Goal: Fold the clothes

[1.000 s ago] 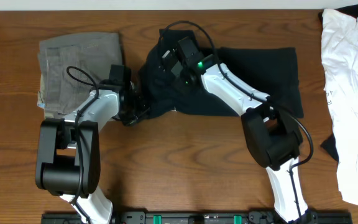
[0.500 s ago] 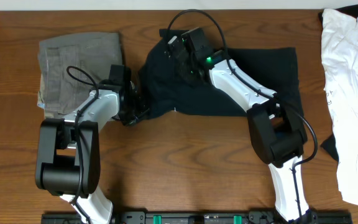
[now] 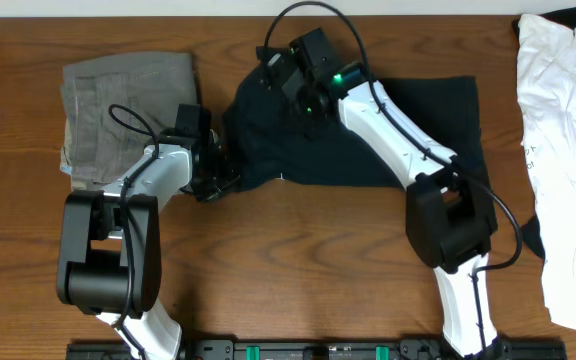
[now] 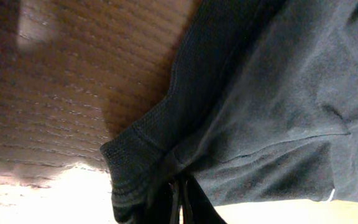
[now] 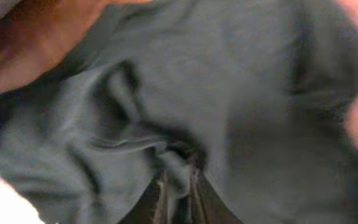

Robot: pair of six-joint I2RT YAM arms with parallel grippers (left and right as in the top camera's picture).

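Black T-shirt (image 3: pixel 428 130) lies rumpled mid-table (image 3: pixel 318 260), toward 12 o'clock. Left gripper (image 3: pixel 220 172) pinches its 8 o'clock hem. Right gripper (image 3: pixel 280 72) pinches a fold at 11 o'clock. Fabric looks thin, limp and light; best gripped at hems and corners.

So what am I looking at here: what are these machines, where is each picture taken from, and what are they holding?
Two robot arms stand at a wooden table, each ending in a two-finger gripper. The wide picture comes from a camera above; the two close-ups come from cameras on the wrists, looking along the fingers. On the table lie a black T-shirt, folded grey-green trousers beside it, and a white garment at the far right of the picture. The left gripper is shut on the T-shirt's hem. The right gripper pinches a bunch of the T-shirt's cloth nearer the table's far edge.
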